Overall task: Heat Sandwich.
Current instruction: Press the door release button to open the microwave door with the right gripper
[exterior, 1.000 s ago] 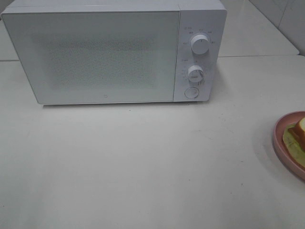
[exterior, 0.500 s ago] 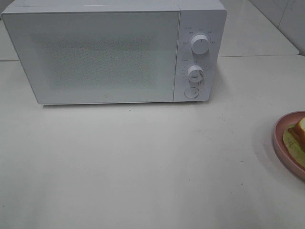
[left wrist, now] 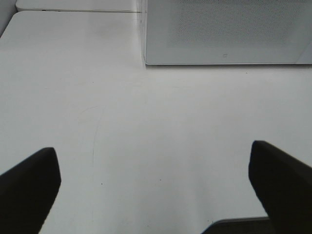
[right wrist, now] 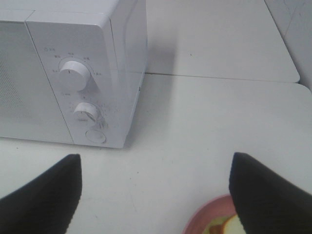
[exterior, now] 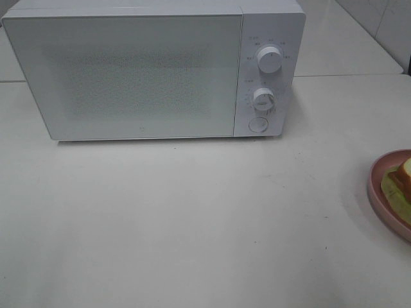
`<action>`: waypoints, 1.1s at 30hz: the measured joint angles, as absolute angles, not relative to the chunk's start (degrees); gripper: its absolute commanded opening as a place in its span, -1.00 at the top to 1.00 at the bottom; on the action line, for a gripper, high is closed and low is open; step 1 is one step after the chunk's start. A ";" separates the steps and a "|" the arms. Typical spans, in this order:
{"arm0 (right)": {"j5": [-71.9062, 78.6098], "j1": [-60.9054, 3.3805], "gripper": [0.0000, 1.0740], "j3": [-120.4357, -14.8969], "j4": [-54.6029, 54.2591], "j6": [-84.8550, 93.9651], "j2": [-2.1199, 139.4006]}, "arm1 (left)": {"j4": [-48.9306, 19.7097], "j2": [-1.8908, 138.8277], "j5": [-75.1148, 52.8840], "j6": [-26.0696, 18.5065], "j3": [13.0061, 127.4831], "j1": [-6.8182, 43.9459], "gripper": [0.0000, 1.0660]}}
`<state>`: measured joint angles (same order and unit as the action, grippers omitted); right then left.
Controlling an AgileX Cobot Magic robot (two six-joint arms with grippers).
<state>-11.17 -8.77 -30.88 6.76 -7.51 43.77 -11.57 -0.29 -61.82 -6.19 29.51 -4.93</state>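
Tan-crusted sandwich lies below the wide-spread right gripper.

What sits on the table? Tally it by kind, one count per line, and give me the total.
Microwave: 1
Pink plate: 1
Sandwich: 1
Total: 3

We see microwave casing smooth white, plastic-like; door finely speckled; table matt, faintly scuffed; pink plate smooth.
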 measured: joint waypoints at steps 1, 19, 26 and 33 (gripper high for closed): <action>-9.57 -8.77 -0.41 -30.88 6.76 -7.51 44.75 | -11.57 -0.29 -61.82 -6.19 29.51 -4.93 -0.83; 16.62 -8.77 -0.41 -30.88 5.79 -7.39 63.94 | -11.57 -0.29 -61.82 -6.19 29.51 -4.93 -0.83; 24.92 -12.26 -0.41 -28.71 -2.18 -1.15 70.42 | -11.57 -0.29 -61.82 -6.19 29.51 -4.93 -0.83; 30.71 -16.33 -0.41 -25.95 -11.52 4.53 73.57 | -11.57 -0.29 -61.82 -6.19 29.51 -4.93 -0.83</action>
